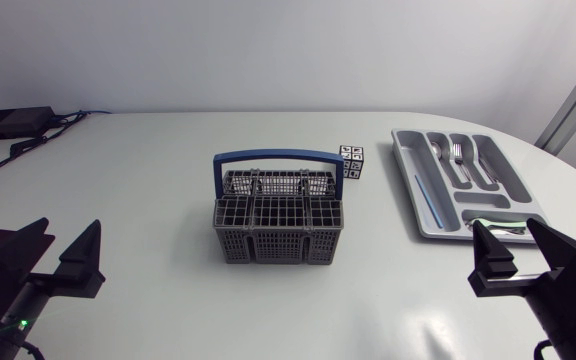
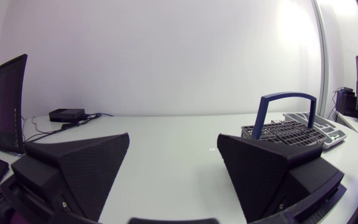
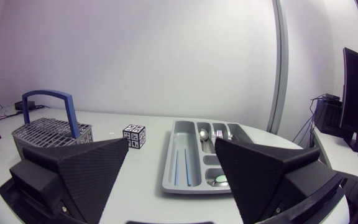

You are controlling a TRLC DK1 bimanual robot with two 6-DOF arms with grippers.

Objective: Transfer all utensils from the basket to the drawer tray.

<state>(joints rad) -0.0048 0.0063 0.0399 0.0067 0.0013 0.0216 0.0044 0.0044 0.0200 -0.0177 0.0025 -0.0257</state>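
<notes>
Both spread: left gripper (image 1: 66, 230), right gripper (image 1: 506, 230) | basket (image 1: 276, 228) interior unreadable | tray (image 1: 404, 160) part-hidden

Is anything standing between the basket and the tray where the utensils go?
Only a small black-and-white cube, on the table between the basket and the tray, toward the far side and touching neither.

Nothing legible: no words, numbers or brand marks.
Only signs: black-and-white square code patterns printed on the faces of a cube (image 1: 351, 163), just right of centre in the upper half of the head view, between basket (image 1: 278, 245) and tray (image 1: 405, 175). Seen again on two faces in the right wrist view, blocky cells only, not readable as letters or digits.
</notes>
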